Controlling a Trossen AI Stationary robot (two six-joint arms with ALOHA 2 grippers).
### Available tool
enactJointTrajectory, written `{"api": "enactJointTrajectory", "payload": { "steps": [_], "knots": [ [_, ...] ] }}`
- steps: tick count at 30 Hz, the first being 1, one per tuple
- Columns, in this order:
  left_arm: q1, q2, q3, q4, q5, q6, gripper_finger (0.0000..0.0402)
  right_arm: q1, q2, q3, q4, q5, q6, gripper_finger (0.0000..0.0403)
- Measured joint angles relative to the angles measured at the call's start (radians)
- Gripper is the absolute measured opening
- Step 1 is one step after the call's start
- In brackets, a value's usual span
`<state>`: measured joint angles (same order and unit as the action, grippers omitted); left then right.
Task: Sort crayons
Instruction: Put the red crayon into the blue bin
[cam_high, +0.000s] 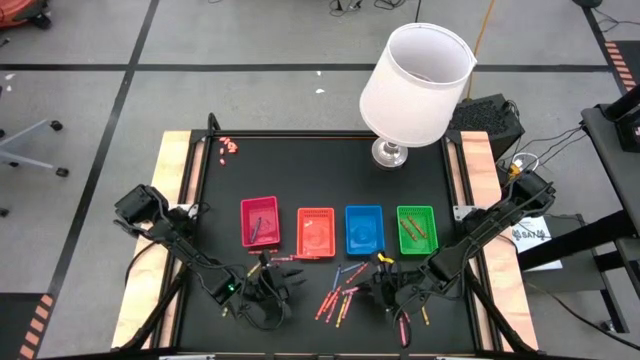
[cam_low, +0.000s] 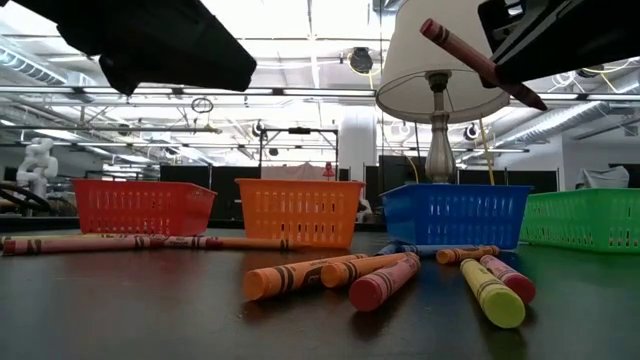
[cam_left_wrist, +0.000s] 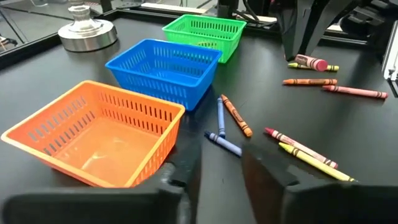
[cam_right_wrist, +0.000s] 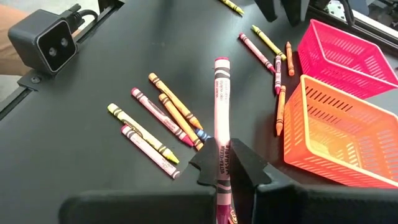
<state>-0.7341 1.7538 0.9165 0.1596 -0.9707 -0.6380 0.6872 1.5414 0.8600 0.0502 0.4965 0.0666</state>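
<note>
Right gripper (cam_right_wrist: 225, 169), jaws clamped on a long pink-red wax crayon (cam_right_wrist: 221, 112) projecting ahead of it above loose crayons (cam_right_wrist: 163, 116); left gripper (cam_left_wrist: 221, 163), jaws parted and empty, beside the orange plastic basket (cam_left_wrist: 93, 134).

Black table (cam_high: 330, 170), centre frame. Row of four trays mid-frame: pink tray (cam_high: 260, 221), orange tray (cam_high: 316, 232), blue tray (cam_high: 364, 228), green tray (cam_high: 417, 228). Loose crayons (cam_high: 340, 298) scattered below the orange and blue trays. Left gripper (cam_high: 268, 285) lower left of centre; right gripper (cam_high: 388, 292) lower right of centre. White-shaded lamp (cam_high: 415, 85) at upper right. Small pink bits (cam_high: 229, 147) upper left of table.
</note>
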Motion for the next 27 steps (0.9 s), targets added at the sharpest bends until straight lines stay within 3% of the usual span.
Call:
{"api": "enactJointTrajectory", "payload": {
  "steps": [5, 12, 16, 27],
  "knots": [
    [0.008, 0.011, 0.0, 0.063, 0.004, 0.052, 0.0174, 0.0, 0.0, 0.0, 0.004, 0.0, 0.0, 0.0002],
    [0.028, 0.106, 0.0, 0.447, 0.074, 0.452, 0.018, -0.004, 0.0, 0.0, 0.008, 0.0, -0.002, 0.0002],
    [0.052, 0.162, 0.002, 0.612, 0.113, 0.595, 0.018, -0.008, 0.0, 0.0, 0.009, 0.0, 0.0, 0.0002],
    [0.087, 0.305, 0.188, 0.605, 0.137, 0.768, 0.018, -0.008, 0.0, 0.0, 0.013, 0.0, 0.007, 0.0002]
  ]
}}
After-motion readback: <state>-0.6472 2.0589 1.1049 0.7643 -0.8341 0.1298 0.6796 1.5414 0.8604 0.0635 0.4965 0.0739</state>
